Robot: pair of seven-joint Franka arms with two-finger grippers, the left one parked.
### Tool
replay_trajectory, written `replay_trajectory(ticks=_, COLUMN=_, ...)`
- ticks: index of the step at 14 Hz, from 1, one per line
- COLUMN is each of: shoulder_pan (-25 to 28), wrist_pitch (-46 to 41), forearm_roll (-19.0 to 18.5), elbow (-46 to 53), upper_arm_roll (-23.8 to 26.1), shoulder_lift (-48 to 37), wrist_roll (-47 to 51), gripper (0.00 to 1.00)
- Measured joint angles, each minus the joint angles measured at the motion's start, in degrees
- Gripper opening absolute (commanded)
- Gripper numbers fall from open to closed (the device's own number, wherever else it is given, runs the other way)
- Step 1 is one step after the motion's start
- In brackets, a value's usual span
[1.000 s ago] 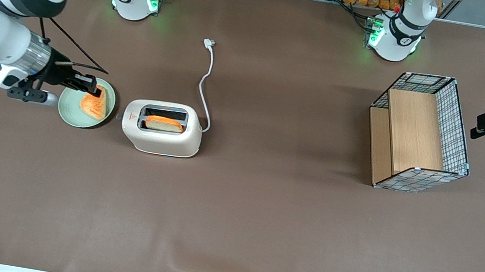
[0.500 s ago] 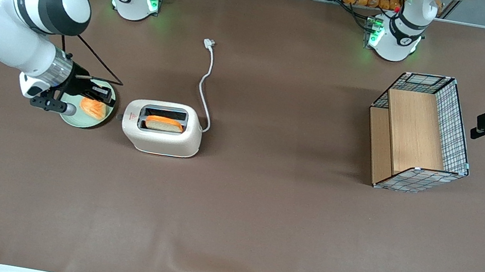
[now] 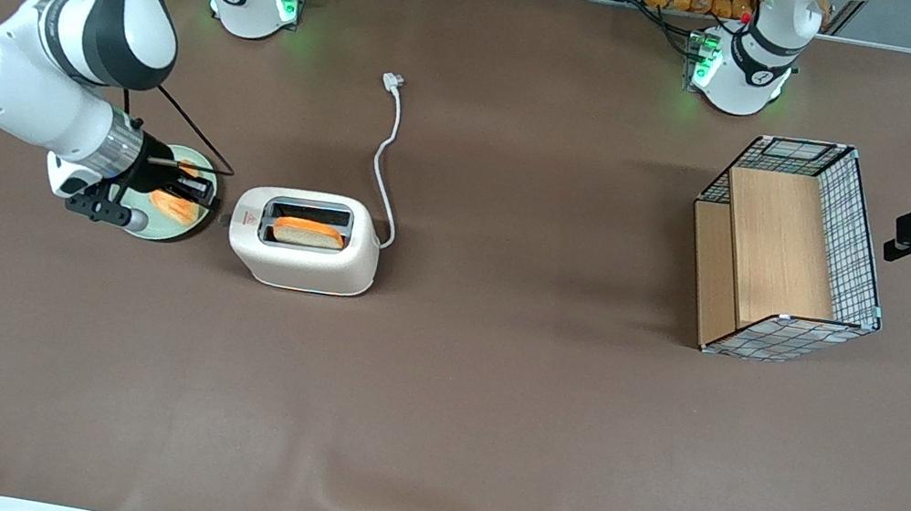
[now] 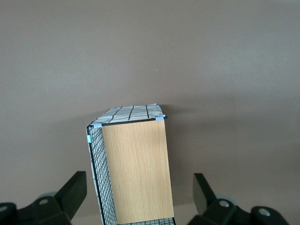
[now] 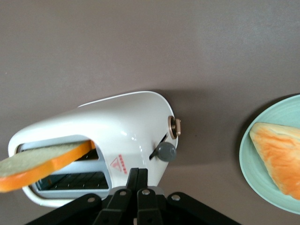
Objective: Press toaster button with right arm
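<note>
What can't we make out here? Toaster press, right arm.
- Right wrist view: whether the shut gripper touches the toaster. Its fingertips overlap the body just short of the toaster button, and depth is unreadable.
- Right wrist view: the plate and the toaster's bread slice are cut off by the edges.
- Front view: the button is too small to pick out, and the gripper covers part of the bread wedge.

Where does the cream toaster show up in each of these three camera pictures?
Front view: the toaster stands on the table beside the green plate, where the gripper hovers with fingers shut.
Right wrist view: the toaster is seen close up, bread in one slot.
Left wrist view: not in it.
Shared landmark: the green plate.
</note>
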Motion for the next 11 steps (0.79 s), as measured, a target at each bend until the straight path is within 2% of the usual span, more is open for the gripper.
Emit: replay_trajectory(ticks=11, shoulder_pan=0.0, wrist_pitch=1.7, forearm_roll=1.0, elbow=0.0, upper_arm_roll=-0.2, shoulder_lift=2.9, wrist_roll=0.0, gripper=0.00)
